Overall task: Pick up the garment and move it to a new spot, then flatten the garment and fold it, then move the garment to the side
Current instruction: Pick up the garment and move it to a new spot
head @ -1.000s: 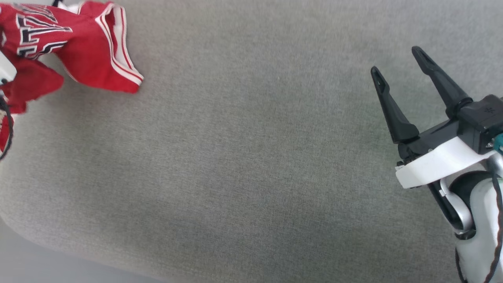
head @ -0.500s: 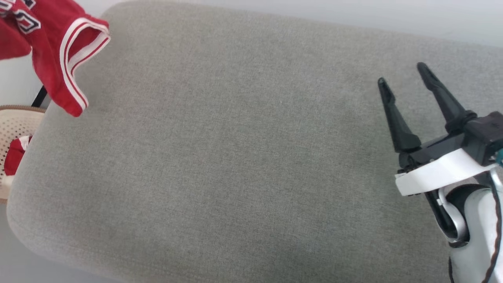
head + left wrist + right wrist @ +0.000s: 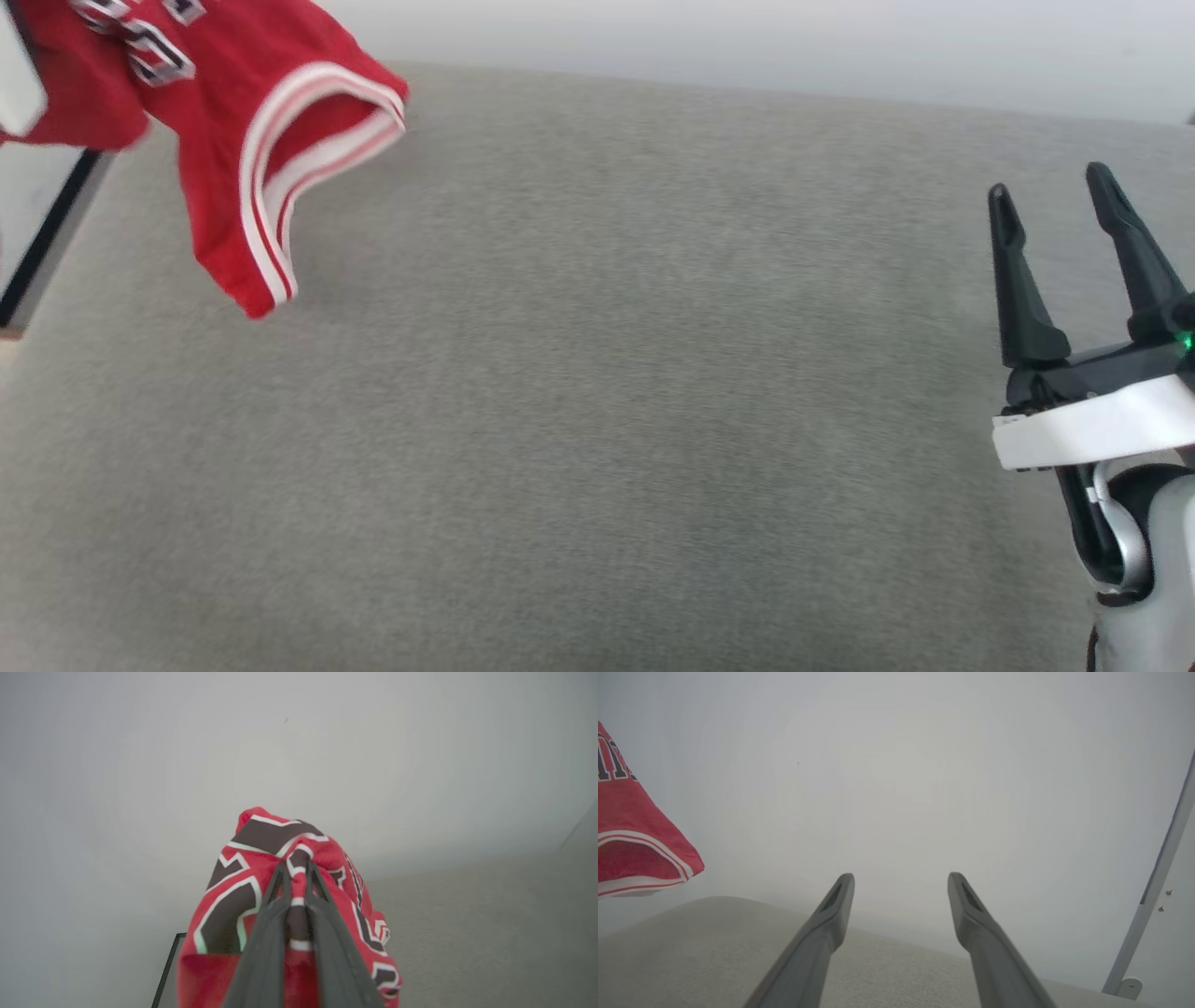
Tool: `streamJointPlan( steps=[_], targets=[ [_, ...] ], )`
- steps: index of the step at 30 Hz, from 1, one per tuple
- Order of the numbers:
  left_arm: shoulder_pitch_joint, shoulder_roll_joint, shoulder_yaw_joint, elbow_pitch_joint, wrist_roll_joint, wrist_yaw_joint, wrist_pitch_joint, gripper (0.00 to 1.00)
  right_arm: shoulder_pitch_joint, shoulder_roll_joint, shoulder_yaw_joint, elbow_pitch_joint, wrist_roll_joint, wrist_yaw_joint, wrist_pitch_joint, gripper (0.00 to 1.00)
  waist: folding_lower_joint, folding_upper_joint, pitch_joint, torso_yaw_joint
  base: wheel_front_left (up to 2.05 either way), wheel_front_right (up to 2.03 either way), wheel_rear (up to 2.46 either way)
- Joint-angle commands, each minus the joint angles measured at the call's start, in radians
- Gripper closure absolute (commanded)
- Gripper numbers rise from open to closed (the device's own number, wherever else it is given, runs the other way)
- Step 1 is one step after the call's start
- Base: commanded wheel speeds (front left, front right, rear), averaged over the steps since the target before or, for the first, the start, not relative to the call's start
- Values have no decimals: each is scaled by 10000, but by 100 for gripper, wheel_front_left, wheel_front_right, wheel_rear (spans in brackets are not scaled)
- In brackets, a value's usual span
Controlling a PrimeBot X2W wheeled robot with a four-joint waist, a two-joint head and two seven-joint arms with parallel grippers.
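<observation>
Left gripper: jaws pressed almost together, pinching a bunched ridge of the garment near the tips. Red fabric with black, white-edged lettering spills down both sides of the fingers and hangs below them. It looks clear of any surface. Further out from the jaws, a striped armhole trim droops at the low end of the hanging cloth. The grey cushion lies beneath that and stretches away toward the other arm.

Right gripper: jaws spread wide with nothing between them. The fingers point over the cushion's far edge at a pale wall. The garment is well apart from these jaws, up and off to their left.

Progress, as a judgement: the pick-up looks done and the carry to a new spot is underway. The garment is not yet set down. Placing, flattening, folding and moving aside are all left, so the task is early. The free right jaws will likely be needed for spreading the cloth.
</observation>
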Motion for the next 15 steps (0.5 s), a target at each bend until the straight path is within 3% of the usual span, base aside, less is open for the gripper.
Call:
streamJointPlan(
  steps=[1, 12, 15],
  targets=[
    [234, 34, -42, -602, -101, 200, 272, 100, 139, 48, -143, -31, -53, -3, -106, 0, 0, 0, -61, -464, 0, 0, 0],
    [1165, 74, -604, -4099, -624, 1090, 1973, 100, 602, 589, -676, 146, 10, -3, -528, 0, 0, 0, 200, -2388, 0, 0, 0],
    [1477, -192, -1014, -4727, -592, 1290, 2263, 100, 728, 748, -678, 309, 20, -3, -689, 0, 0, 0, 349, -2790, 0, 0, 0]
  ],
)
